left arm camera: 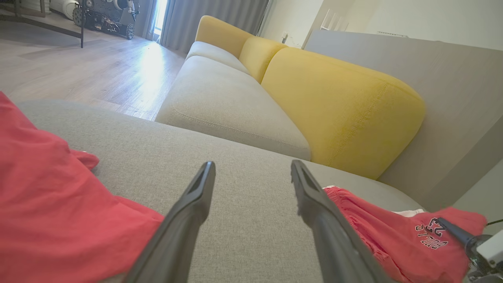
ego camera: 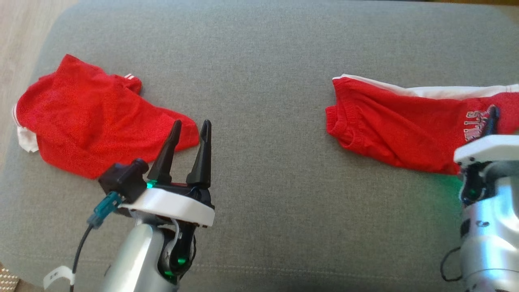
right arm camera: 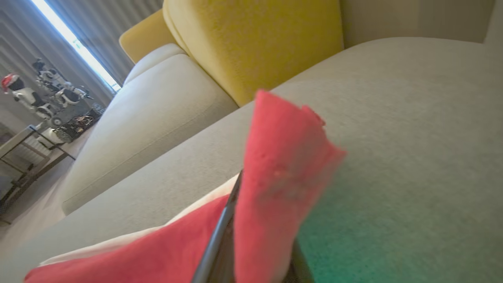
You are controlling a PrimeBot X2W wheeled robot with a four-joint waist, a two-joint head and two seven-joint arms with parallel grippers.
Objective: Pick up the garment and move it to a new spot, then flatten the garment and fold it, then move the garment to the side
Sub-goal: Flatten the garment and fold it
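Note:
A red garment (ego camera: 389, 125) with a white side stripe and white lettering lies on the right of the grey cushion (ego camera: 263, 81). My right gripper (ego camera: 492, 119) is shut on its fabric by the lettering. In the right wrist view a red fold (right arm camera: 283, 165) stands up over the dark finger (right arm camera: 220, 243). The left wrist view catches this garment (left arm camera: 393, 232) at lower right, with the right gripper (left arm camera: 456, 232) on it. My left gripper (ego camera: 191, 123) is open and holds nothing, its tips just over the corner of a second red garment (ego camera: 85, 121), crumpled at the left. Bare cushion shows between its fingers (left arm camera: 200, 196).
Yellow back cushions (left arm camera: 342, 102) and a further pale seat (left arm camera: 228, 102) lie beyond the grey cushion. Wooden floor (ego camera: 16, 32) runs past the cushion's left edge. A wide bare strip of cushion separates the two red garments.

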